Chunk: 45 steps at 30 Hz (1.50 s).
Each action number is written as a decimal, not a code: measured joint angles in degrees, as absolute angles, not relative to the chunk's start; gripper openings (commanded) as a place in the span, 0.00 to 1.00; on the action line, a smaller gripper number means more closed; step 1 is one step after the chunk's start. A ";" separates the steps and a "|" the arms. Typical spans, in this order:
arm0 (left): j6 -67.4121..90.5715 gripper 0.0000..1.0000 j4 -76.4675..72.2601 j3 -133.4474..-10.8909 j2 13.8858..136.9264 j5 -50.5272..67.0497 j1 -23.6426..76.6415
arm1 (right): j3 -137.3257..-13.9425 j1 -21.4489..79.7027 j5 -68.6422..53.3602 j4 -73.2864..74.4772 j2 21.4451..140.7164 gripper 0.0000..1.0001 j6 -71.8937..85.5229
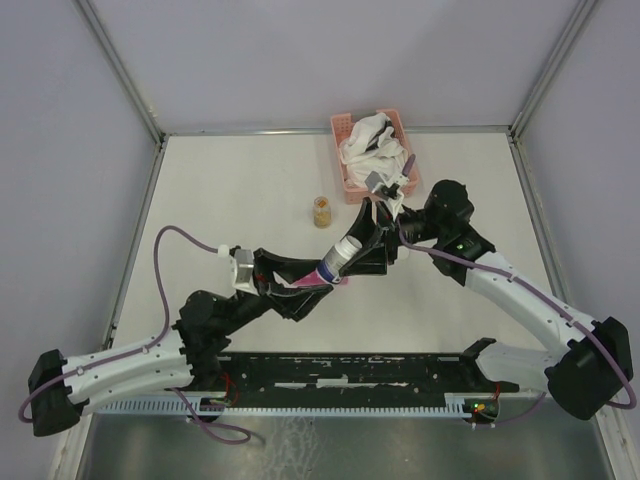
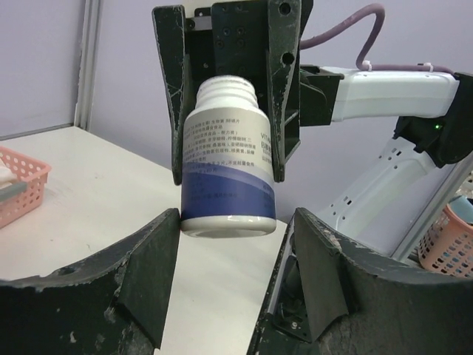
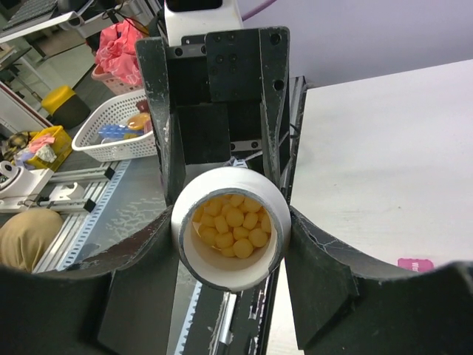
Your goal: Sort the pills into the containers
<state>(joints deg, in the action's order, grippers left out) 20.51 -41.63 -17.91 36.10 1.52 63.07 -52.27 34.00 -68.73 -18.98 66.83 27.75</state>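
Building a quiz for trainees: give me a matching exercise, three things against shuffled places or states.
Things:
1. white plastic pill bottle
2. pink plastic lattice basket
3. small amber jar

Places or states:
a. stands free on the table
b. holds white cloths
c. uncapped, yellow pills inside, gripped by the right claw

Pairs: 1-c, 2-b, 3-a.

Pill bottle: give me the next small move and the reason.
Probably close the left hand on the bottle again. Its fingers stand apart beside it, while the right hand clamps it near the open neck, yellow pills showing inside. That would free the right hand to let go and leave the bottle to the left.
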 measured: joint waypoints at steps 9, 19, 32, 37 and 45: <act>20.05 0.72 -41.25 -18.35 44.99 3.77 63.13 | -52.18 33.34 -66.96 -21.82 66.83 0.01 30.22; 17.26 0.86 -29.36 -21.47 34.50 3.09 63.13 | -59.81 33.32 -67.68 7.22 66.78 0.01 6.07; 13.93 0.83 -20.16 -31.33 44.71 3.60 63.13 | -61.01 33.41 -68.58 20.49 66.78 0.01 -4.69; 12.95 0.83 -18.04 -32.49 45.69 4.36 63.13 | -61.30 33.56 -68.58 21.56 66.78 0.01 -5.41; 12.78 0.66 -14.74 -32.73 45.84 5.10 63.13 | -61.71 33.65 -68.55 21.91 66.78 0.01 -5.50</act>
<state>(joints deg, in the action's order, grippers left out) 12.78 -14.74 -32.73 45.84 5.10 63.13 -61.71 33.65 -68.55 21.91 66.78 -5.50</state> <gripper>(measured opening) 0.798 0.604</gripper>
